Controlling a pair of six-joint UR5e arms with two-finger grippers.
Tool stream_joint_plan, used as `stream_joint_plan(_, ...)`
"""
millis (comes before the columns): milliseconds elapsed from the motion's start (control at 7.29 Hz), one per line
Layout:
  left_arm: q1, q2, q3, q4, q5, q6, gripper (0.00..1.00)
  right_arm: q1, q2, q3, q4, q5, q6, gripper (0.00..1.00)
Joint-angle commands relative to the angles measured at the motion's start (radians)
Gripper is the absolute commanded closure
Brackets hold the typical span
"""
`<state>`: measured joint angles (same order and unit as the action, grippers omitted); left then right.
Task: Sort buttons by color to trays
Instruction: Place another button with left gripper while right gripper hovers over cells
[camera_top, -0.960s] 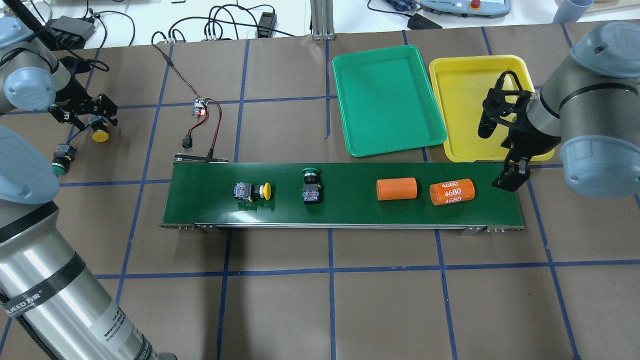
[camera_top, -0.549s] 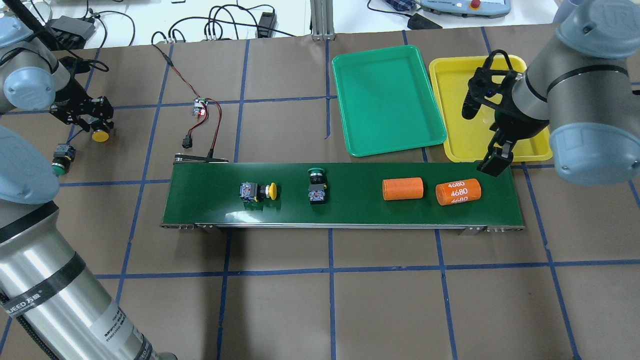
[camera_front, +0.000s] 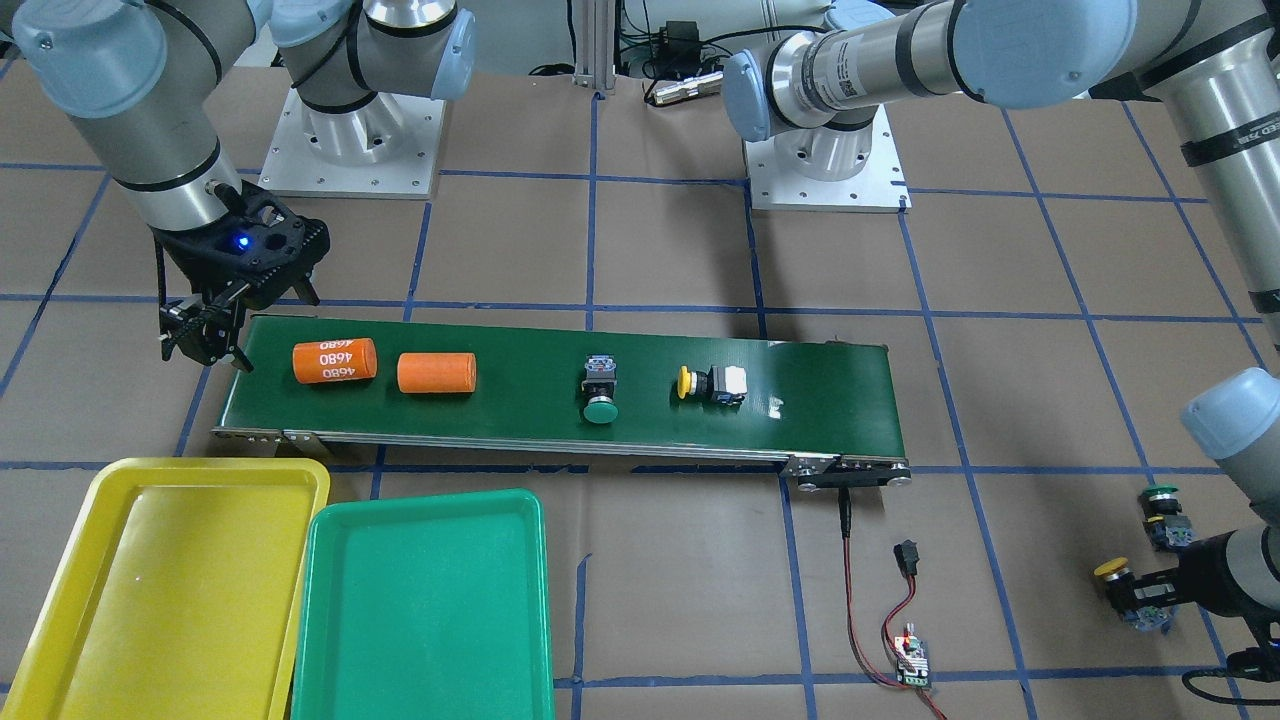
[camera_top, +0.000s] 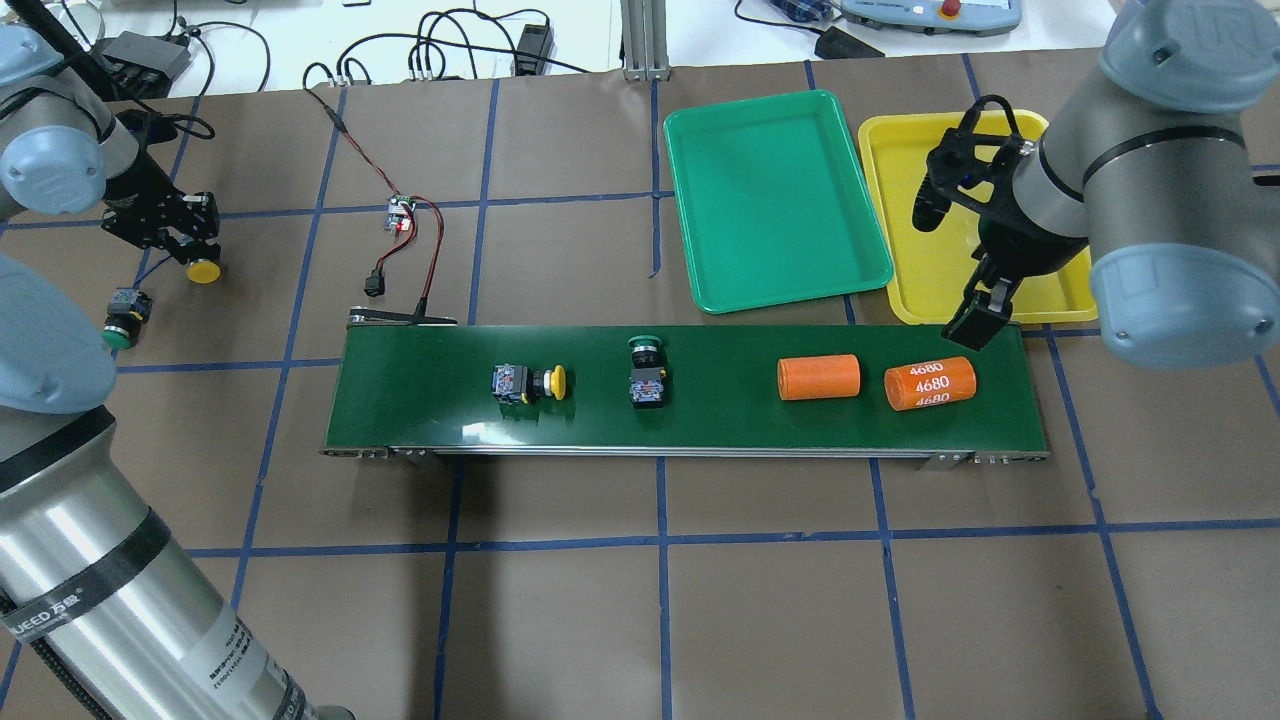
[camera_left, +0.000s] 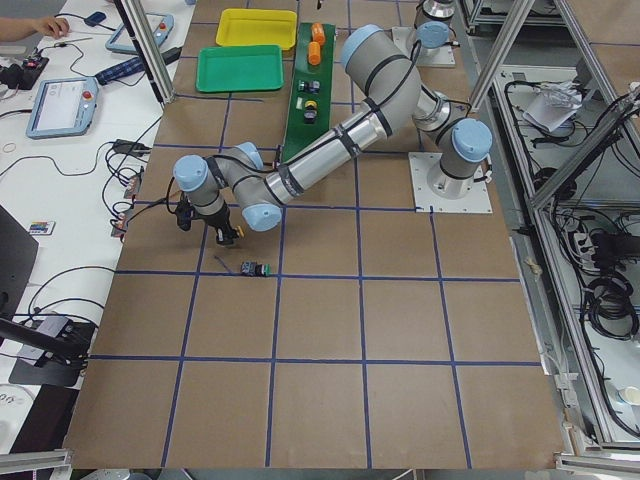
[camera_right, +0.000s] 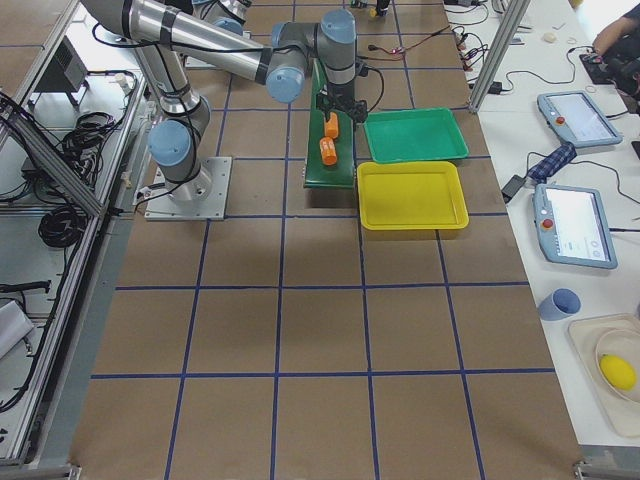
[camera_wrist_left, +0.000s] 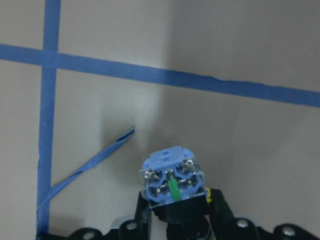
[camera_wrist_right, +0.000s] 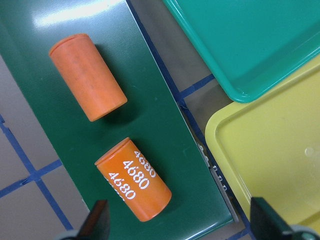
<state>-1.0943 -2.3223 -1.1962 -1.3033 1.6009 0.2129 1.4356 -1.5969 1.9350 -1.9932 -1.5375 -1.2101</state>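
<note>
Yellow tray (camera_top: 900, 270) and green tray (camera_top: 775, 200) lie side by side, floors bare, just beyond the right claw (camera_front: 205, 345), which hangs spread wide above the 4680 cylinder (camera_top: 930, 384). On its outstretched arm, the left claw (camera_wrist_left: 178, 212) is clamped on a yellow-capped button (camera_wrist_left: 172, 177); a green-capped button (camera_top: 120, 322) lies just beside it.

Pose: left arm stretched far out sideways, left gripper (camera_top: 186, 250) low, clamped on a yellow button (camera_top: 204, 271); right arm bent over, right gripper (camera_front: 205, 345) pointing down, jaws wide apart.
</note>
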Motion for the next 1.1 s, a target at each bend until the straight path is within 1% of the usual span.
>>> stream_joint_plan(0, -0.083, 0.111, -0.034, -0.153, -0.035, -0.297, 1.0, 0.0, 0.011, 0.004, -0.001, 0.004, -0.003, 0.0)
stream_joint_plan(137, -0.134, 0.173, -0.066, -0.219, -0.036, -0.511, 1.0, 0.0, 0.023, 0.004, -0.007, 0.005, -0.003, 0.0)
stream_joint_plan(274, -0.209, 0.234, -0.119, -0.269, -0.07, -0.714, 1.0, 0.0, 0.026, 0.005, -0.013, 0.014, 0.0, 0.0)
stream_joint_plan(412, -0.26, 0.268, -0.179, -0.269, -0.081, -0.804, 1.0, 0.0, 0.031, 0.007, -0.006, 0.061, -0.003, 0.0)
stream_joint_plan(549, -0.282, 0.308, -0.248, -0.271, -0.087, -0.886, 1.0, 0.0, 0.026, 0.013, 0.002, 0.062, -0.018, 0.0)
stream_joint_plan(686, -0.315, 0.357, -0.348, -0.263, -0.084, -0.964, 1.0, 0.0, 0.019, 0.045, 0.001, 0.063, -0.069, 0.0)
stream_joint_plan(823, -0.369, 0.397, -0.438, -0.214, -0.082, -1.021, 1.0, 0.002, 0.017, 0.056, -0.004, 0.063, -0.072, 0.0)
stream_joint_plan(960, -0.424, 0.424, -0.51, -0.124, -0.084, -1.111, 1.0, 0.002, 0.015, 0.056, -0.004, 0.066, -0.075, 0.0)
